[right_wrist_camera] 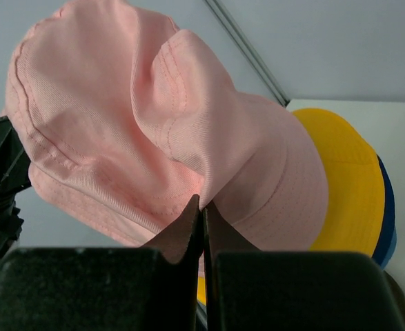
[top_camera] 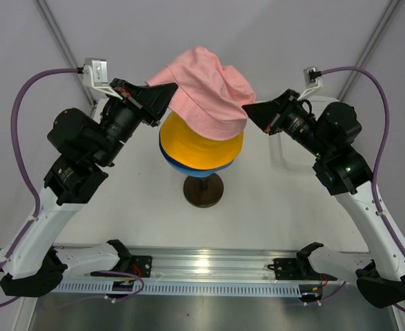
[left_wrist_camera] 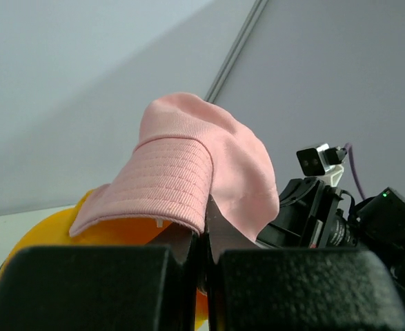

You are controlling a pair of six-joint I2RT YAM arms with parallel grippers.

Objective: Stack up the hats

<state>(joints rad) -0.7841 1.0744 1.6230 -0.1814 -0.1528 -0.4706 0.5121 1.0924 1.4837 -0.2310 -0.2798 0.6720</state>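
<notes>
A white desk [top_camera: 292, 207] seen from above, with two robot arms reaching in from its near corners. Between them hangs the pink hat [top_camera: 205, 89]: crumpled, tilted, held up in the air and stretched from side to side. It hovers over the far edge of the yellow hat [top_camera: 195, 148], which caps a stack with the blue hats [top_camera: 188, 169] showing only as thin rims beneath. A dark round base [top_camera: 203, 189] carries the stack. The left hand [top_camera: 173, 95] is clenched on the pink brim – the right hand [top_camera: 248, 110] pinches a fold on the opposite side. The risk: the pink hat is folded and off-centre, so letting go now would likely leave it crooked or sliding off – and an uneven downward tug could drag the yellow hat askew.
</notes>
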